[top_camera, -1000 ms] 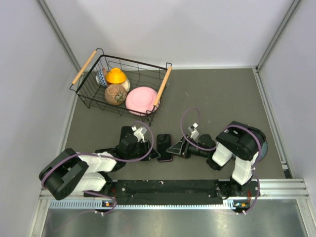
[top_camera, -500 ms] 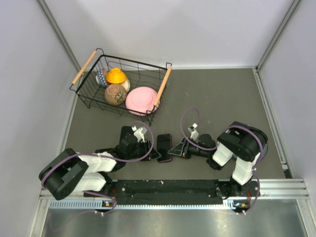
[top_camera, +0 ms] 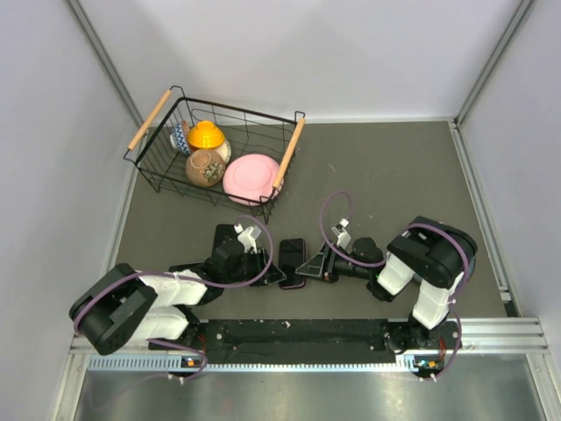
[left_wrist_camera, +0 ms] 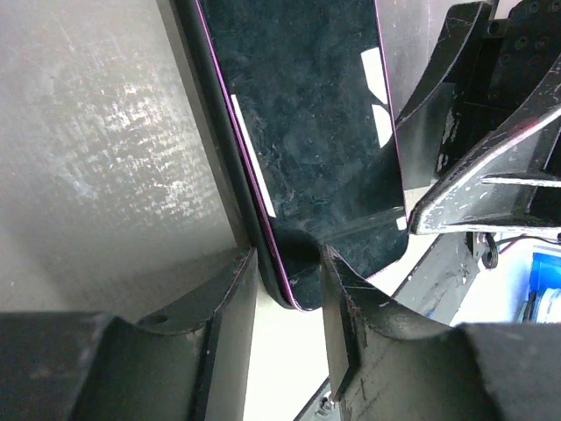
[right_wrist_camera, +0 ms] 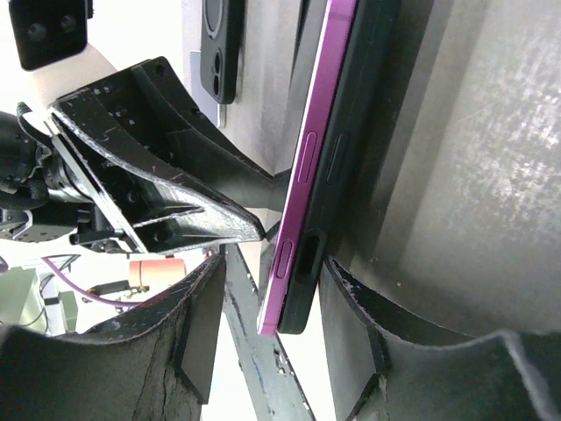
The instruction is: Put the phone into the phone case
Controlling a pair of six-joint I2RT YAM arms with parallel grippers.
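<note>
**A:** From above, the purple-edged glossy black phone (top_camera: 292, 261) lies on the dark grey table (top_camera: 394, 175), between the left gripper (top_camera: 275, 267) and the right gripper (top_camera: 307, 264).

**B:** Left wrist view: jaws narrow, pinching its corner.

**A:** Right wrist view: narrow too, but I cannot tell if it grips. The phone sits proud of the matte black phone case (right_wrist_camera: 355, 132), so an uneven squeeze could pop it out.

Seen from above, the phone (top_camera: 293, 261) is partly covered along its sides by the left pincer (top_camera: 279, 267) and the right pincer (top_camera: 305, 266). Both wrist views cut off the phone's far end at the top edge. Beyond the phone, the phone case (right_wrist_camera: 219, 48) is cropped too. Whether the right pincer's fingers touch the phone cannot be told
</note>
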